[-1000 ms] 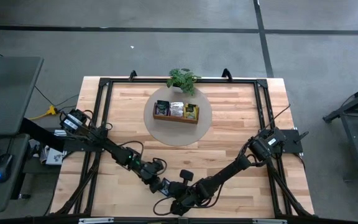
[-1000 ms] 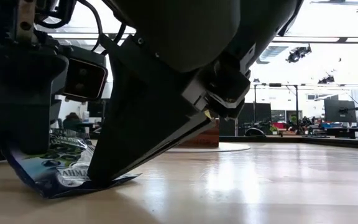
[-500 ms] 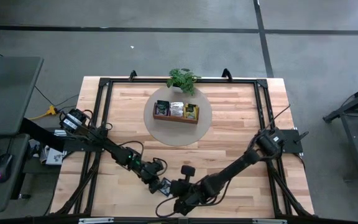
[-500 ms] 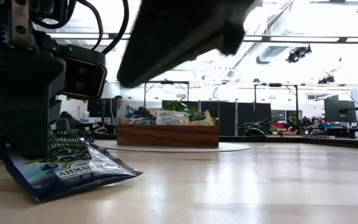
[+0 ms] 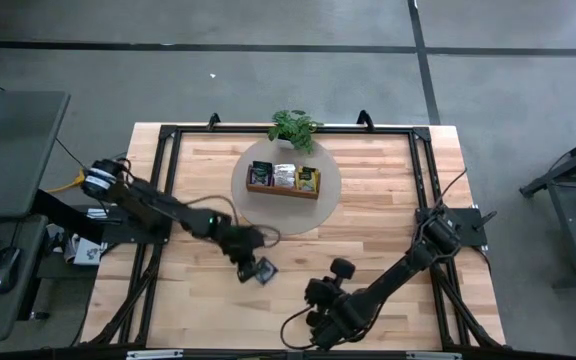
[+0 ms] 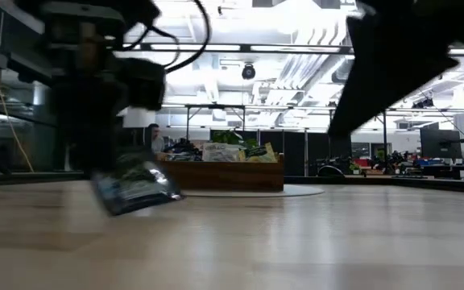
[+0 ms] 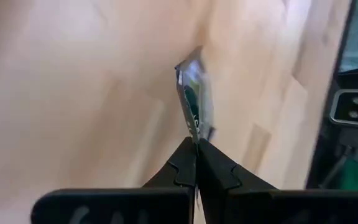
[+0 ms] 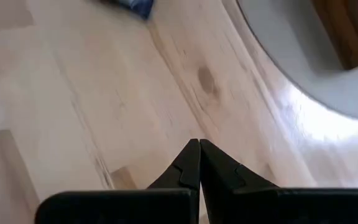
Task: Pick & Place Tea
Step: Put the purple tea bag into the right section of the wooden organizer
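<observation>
The tea packet [image 5: 263, 270] is small, flat and square. It is dark blue-black with some green and white print on it, and it looks shiny and crinkly like foil. The left gripper [image 7: 196, 147] has its jaws clenched on one edge of the packet, so it hangs tilted just over the bench [image 5: 388, 200], a bit in front of the round mat [image 5: 258, 212]. In the low view the packet [image 6: 135, 187] looks blurry, with its bottom corner close to the wood.

The bench is made of pale wooden planks with a smooth, slightly glossy top and a black metal frame around it. The mat is a thin grey circle. On it sits a brown wooden tray [image 5: 281, 189] with three boxes in a row, and more tea packets stand in them: dark ones, white ones and yellow-green ones. A small green plant [image 5: 294, 127] with leafy stems stands just behind the tray.

The right gripper [image 8: 199, 148] is near the front edge of the bench, with its jaws clenched together and nothing in them
</observation>
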Robot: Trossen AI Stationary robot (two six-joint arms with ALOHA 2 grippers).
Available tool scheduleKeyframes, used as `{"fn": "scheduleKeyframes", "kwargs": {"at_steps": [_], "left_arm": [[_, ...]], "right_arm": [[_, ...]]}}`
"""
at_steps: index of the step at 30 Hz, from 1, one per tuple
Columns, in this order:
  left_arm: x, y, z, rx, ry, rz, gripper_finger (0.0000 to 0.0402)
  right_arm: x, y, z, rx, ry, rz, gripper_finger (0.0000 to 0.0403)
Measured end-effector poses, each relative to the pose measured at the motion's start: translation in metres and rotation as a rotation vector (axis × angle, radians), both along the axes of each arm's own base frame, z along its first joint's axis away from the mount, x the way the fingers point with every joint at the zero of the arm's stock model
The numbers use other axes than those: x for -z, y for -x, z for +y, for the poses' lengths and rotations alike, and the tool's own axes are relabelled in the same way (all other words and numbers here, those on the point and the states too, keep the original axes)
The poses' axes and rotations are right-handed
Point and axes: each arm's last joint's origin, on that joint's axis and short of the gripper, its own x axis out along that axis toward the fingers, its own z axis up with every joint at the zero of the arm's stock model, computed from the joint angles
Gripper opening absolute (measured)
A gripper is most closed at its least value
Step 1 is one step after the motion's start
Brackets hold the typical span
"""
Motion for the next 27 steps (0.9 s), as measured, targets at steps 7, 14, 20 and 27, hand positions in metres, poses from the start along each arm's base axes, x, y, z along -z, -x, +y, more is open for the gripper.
{"fn": "scheduleKeyframes", "kwargs": {"at_steps": [7,14,20,27], "left_arm": [[-0.054,-0.004,0.046,0.090,-0.352,0.085,0.0000],[-0.113,-0.008,0.073,0.329,-0.759,0.213,0.0000],[-0.135,-0.012,0.097,0.452,-0.879,0.185,0.0000],[-0.137,-0.006,0.145,0.380,-0.935,0.260,0.0000]], "right_arm": [[0.031,0.009,-0.003,0.074,-0.076,-0.013,0.0001],[0.055,0.011,-0.010,0.070,-0.129,-0.044,0.0001],[0.059,0.011,-0.013,0.058,-0.107,-0.064,0.0001],[0.059,0.009,-0.013,0.038,-0.097,-0.068,0.0001]]}}
